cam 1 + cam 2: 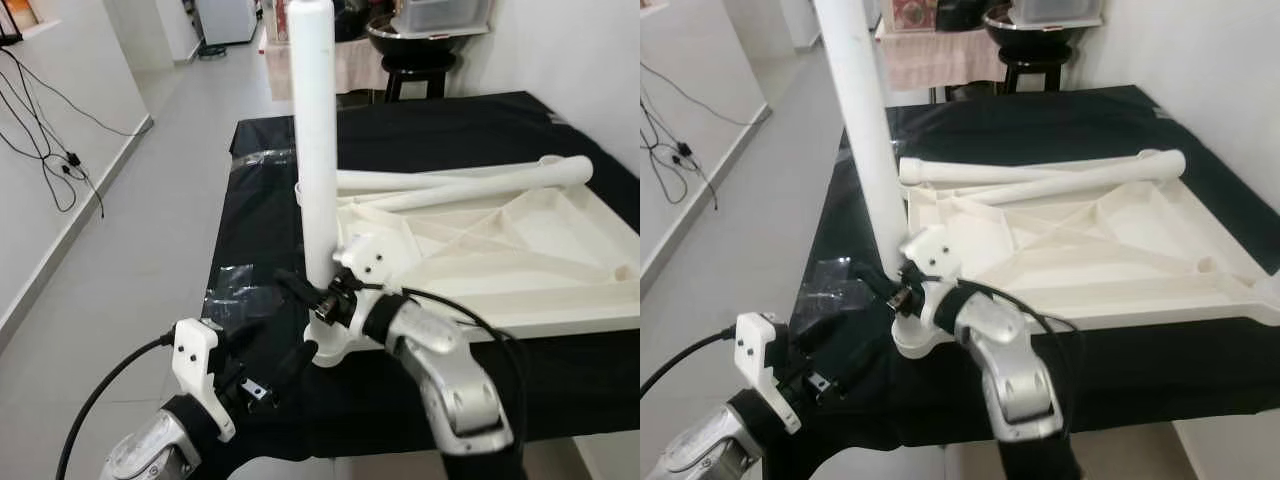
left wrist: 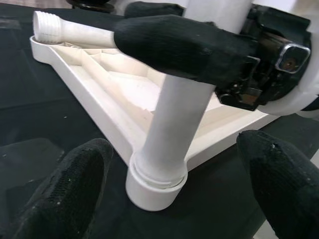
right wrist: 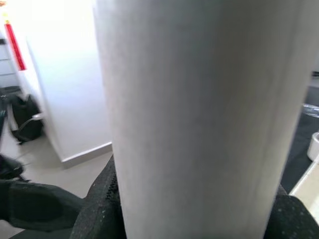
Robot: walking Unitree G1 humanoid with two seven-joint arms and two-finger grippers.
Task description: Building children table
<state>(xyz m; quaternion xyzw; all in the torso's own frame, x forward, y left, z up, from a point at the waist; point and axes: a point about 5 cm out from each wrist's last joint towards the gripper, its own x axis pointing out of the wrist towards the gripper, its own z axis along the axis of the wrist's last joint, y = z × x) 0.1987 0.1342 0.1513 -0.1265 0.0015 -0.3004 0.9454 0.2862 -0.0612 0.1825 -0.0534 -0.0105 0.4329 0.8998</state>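
Near-left corner of black table crowded: upright leg in tabletop socket, right gripper clamped. Left edge strip open; loose legs block far side.

Upright leg in tabletop corner

Black cloth, wall cables, dark stool.

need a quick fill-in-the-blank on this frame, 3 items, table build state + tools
1. The right tool is shut on the ____ white leg, near its base.
2. That leg stands in a corner socket of the upside-down ____.
3. The left tool is ____, one finger on each side of the socket.
4. ____ more legs lie across the far edge.

Missing words: upright; tabletop; open; Two
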